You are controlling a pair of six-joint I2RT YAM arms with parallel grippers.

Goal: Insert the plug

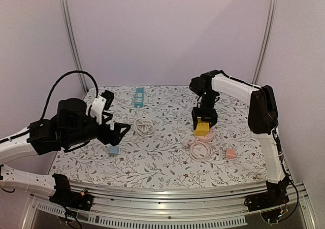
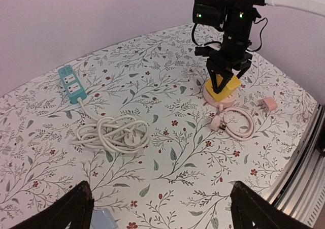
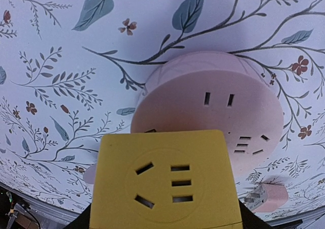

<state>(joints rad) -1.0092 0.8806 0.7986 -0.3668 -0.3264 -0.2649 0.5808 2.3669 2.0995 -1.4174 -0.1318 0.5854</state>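
My right gripper (image 1: 204,121) is shut on a yellow cube plug (image 1: 202,128), holding it by its sides. The cube's socket face fills the lower right wrist view (image 3: 165,183). It sits over the near part of a round pink socket base (image 3: 238,107), which also shows in the top view (image 1: 208,136) and the left wrist view (image 2: 216,99). Its prongs are hidden, so I cannot tell whether they are seated. My left gripper (image 1: 116,115) is open and empty above the table's left side, its fingers (image 2: 76,206) spread wide.
A pink coiled cable (image 1: 200,149) with its plug (image 3: 261,197) lies by the base. A small pink adapter (image 1: 230,153) lies to its right. A teal power strip (image 1: 138,97) with a white coiled cable (image 1: 143,127) is at mid-back. A light blue adapter (image 1: 113,150) lies under my left gripper.
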